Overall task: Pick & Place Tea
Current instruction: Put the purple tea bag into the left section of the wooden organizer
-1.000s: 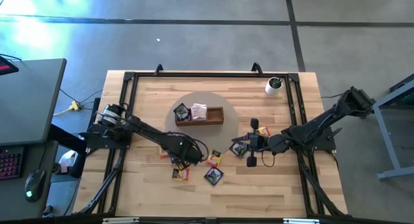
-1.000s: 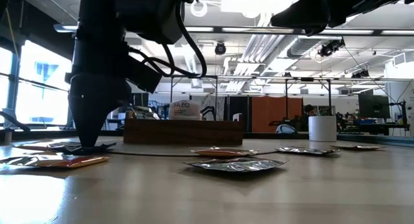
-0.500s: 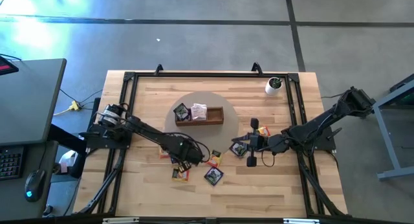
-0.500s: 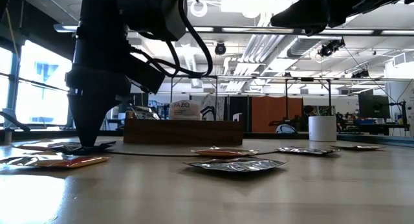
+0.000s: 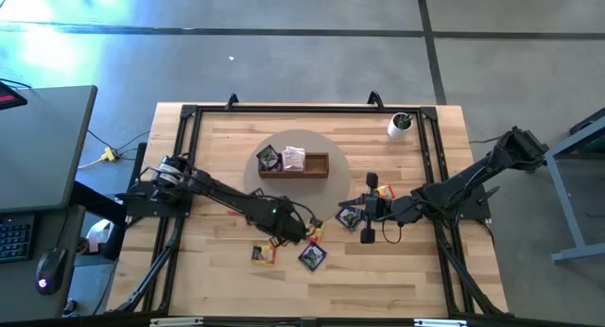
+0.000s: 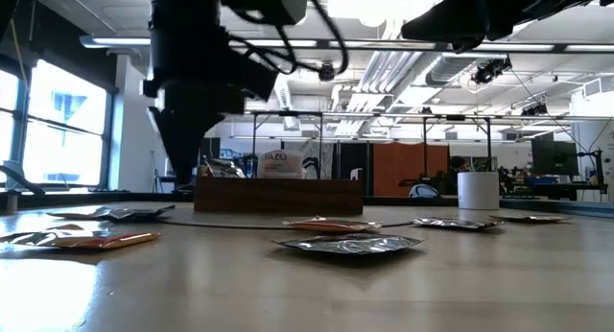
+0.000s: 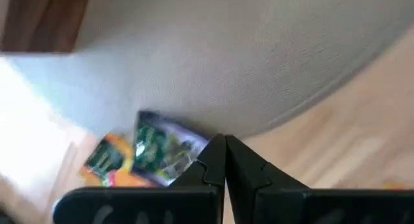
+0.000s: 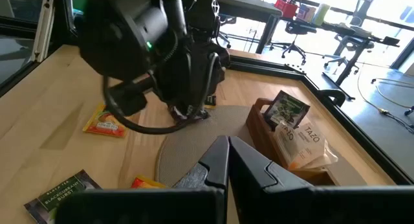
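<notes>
Open office hall behind; pale wooden table (image 5: 397, 270) carried a grey round mat (image 5: 331, 190) with a brown wooden tray (image 5: 317, 166) on it. Tray held a black sachet (image 5: 269, 158) and a white sachet (image 5: 294, 159) leaning inside. Left gripper (image 5: 301, 234) reached over the mat's near edge, fingers pressed together, nothing visibly between them. Right gripper (image 5: 352, 216) hung beside the mat, fingers also together, empty. Loose sachets lay flat nearby: an orange one (image 5: 264, 255), a black one (image 5: 312, 257). White cup (image 5: 401, 126) at far corner.

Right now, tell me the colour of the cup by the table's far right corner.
White cup, green inside; clearest in the high view.
</notes>
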{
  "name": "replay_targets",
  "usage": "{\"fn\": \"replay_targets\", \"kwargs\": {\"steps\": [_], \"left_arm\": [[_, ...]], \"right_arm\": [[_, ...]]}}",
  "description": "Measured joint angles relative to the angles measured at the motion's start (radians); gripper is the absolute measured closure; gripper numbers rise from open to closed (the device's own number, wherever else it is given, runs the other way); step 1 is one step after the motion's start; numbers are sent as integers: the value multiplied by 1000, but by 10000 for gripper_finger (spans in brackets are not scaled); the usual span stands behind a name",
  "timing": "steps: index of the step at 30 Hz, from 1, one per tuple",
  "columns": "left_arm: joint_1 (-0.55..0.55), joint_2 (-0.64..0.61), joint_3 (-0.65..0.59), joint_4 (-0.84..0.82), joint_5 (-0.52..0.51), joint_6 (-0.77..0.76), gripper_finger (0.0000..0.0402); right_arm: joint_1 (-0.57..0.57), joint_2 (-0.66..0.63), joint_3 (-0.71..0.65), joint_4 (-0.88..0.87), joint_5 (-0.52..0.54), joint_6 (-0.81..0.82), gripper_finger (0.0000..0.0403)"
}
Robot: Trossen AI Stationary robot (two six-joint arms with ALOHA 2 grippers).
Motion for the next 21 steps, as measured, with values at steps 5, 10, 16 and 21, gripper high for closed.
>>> {"fn": "replay_targets", "kwargs": {"steps": [5, 10, 16, 21], "left_arm": [[3, -2, -4, -20, 6, 26, 400], [16, -2, -10, -173, 106, 28, 373], [43, -3, -10, -246, 85, 81, 285], [41, -36, -10, -416, -4, 79, 227]], "right_arm": [[0, 0, 0, 0, -1, 0, 399], [0, 0, 0, 0, -2, 0, 398], [0, 0, 0, 0, -2, 2, 398], [0, 0, 0, -12, -3, 3, 399]]}}
